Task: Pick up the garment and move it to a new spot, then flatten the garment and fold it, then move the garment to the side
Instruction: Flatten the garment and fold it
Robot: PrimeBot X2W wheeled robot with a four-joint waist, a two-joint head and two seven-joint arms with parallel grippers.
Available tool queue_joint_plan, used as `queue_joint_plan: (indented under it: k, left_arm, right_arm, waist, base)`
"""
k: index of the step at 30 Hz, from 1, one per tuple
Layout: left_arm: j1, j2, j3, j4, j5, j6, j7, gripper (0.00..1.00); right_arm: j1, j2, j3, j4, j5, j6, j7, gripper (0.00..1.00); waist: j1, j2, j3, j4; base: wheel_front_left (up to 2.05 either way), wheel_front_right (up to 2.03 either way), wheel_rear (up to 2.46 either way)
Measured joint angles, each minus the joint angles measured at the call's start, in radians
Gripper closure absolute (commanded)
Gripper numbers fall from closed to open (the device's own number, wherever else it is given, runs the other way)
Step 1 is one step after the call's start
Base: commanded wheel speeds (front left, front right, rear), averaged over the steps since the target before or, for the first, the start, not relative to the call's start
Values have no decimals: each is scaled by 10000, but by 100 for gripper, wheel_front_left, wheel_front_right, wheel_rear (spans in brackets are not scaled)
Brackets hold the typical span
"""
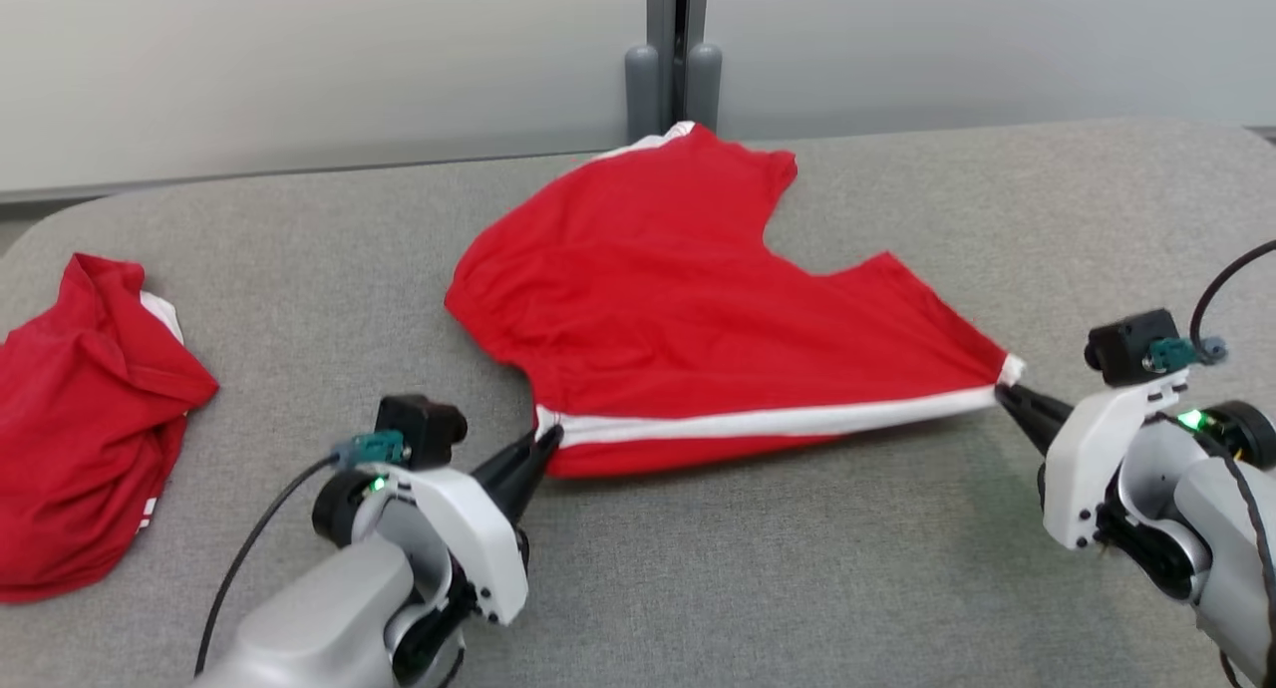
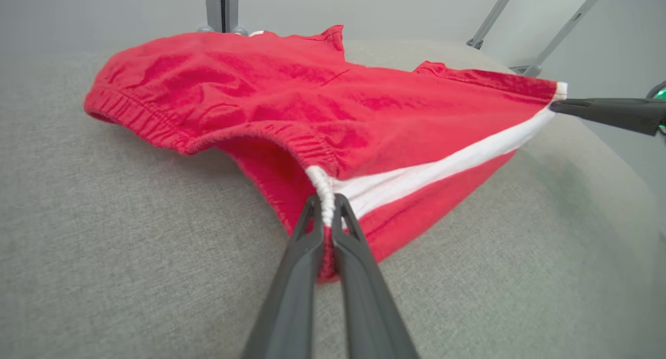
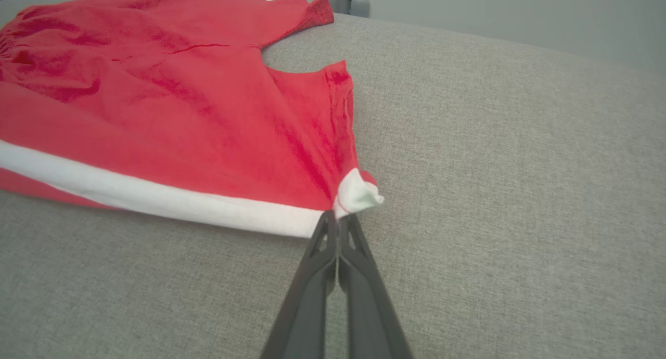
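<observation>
Taut red garment (image 1: 688,309), white stripe (image 1: 778,424), grey woven surface (image 1: 897,568)

Grey fabric-covered surface (image 1: 817,568), two red items on it.
The garment (image 1: 678,309), red with a white stripe, lies spread mid-surface toward the far edge; a second red garment (image 1: 80,429) sits crumpled at the left edge, well apart.

Cut off at head view's left edge: crumpled red cloth heap (image 1: 90,419). Cropped left in right wrist view: red white-striped fabric garment (image 3: 156,99).
</observation>
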Motion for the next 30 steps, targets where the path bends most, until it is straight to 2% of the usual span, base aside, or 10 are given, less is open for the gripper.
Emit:
queue_joint_plan:
  k: [6, 11, 15, 19, 26, 30]
  left_arm:
    - [1049, 345, -77, -869, -357, 0, -199, 100]
    - [1854, 545, 54, -1521, -531, 12, -288, 100]
    - [2257, 639, 134, -2178, -360, 232, -332, 100]
    - [2687, 903, 318, -2861, -297, 466, -357, 100]
    - [3328, 1530, -82, -4259, -362, 545, 209, 100]
    - [3431, 1837, -17, -4893, -500, 602, 305, 100]
  right_arm:
    - [492, -993, 731, -1057, 968, 2, 909, 100]
    - [884, -1687, 742, -1856, 2073, 10, 1300, 100]
    - [1252, -2355, 865, -2481, 2673, 8, 1620, 100]
    - [1710, -2702, 732, -2964, 3793, 10, 2107, 100]
    - [2350, -3689, 934, -3459, 4575, 12, 3200, 100]
    - [2478, -4088, 732, -3820, 4767, 12, 3290, 100]
  waist:
    - [0, 0, -454, -42]
    - [0, 0, -636, 2]
    - [0, 0, -702, 54]
    - [0, 0, -768, 70]
    - [0, 0, -833, 246]
    - [0, 0, -786, 435]
  base:
    - [0, 0, 0]
    - [0, 0, 0]
    - [0, 0, 0]
    - [0, 0, 0]
    - [0, 0, 0]
    - [0, 0, 0]
